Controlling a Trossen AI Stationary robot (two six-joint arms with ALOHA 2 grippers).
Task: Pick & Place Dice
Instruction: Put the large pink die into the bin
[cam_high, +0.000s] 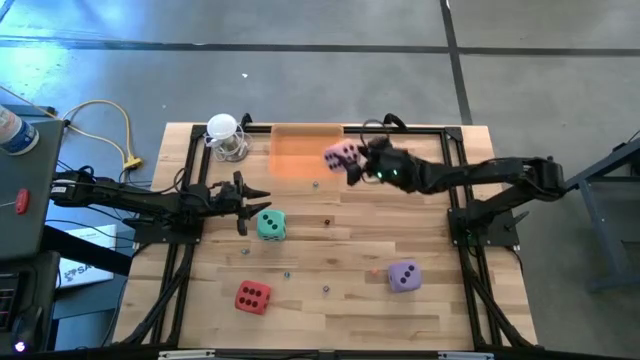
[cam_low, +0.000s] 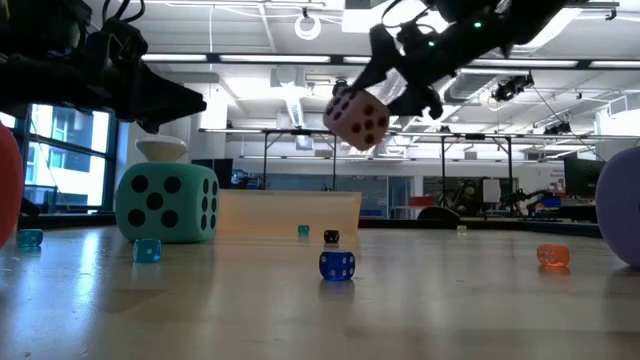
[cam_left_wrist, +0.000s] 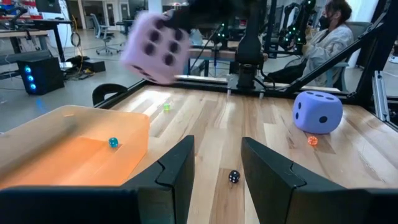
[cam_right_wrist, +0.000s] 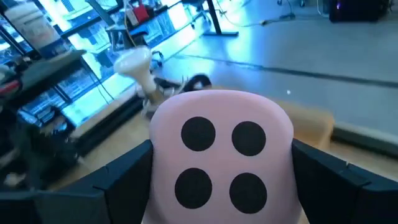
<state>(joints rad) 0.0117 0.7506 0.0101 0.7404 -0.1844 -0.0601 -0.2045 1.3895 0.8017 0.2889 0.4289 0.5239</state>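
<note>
Dice: four; pink one (cam_high: 342, 156) gripped by right gripper (cam_high: 358, 163); left gripper (cam_high: 252, 203) open.

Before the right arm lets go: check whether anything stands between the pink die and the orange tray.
Nothing visible does. The right gripper holds the pink die in the air at the orange tray's edge. Only a tiny blue die lies inside the tray. The left gripper waits open by the teal die.

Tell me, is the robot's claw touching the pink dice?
Touching. In the right wrist view, the right gripper has a dark finger pressed against each side of the pink dice, holding it in the air.
</note>
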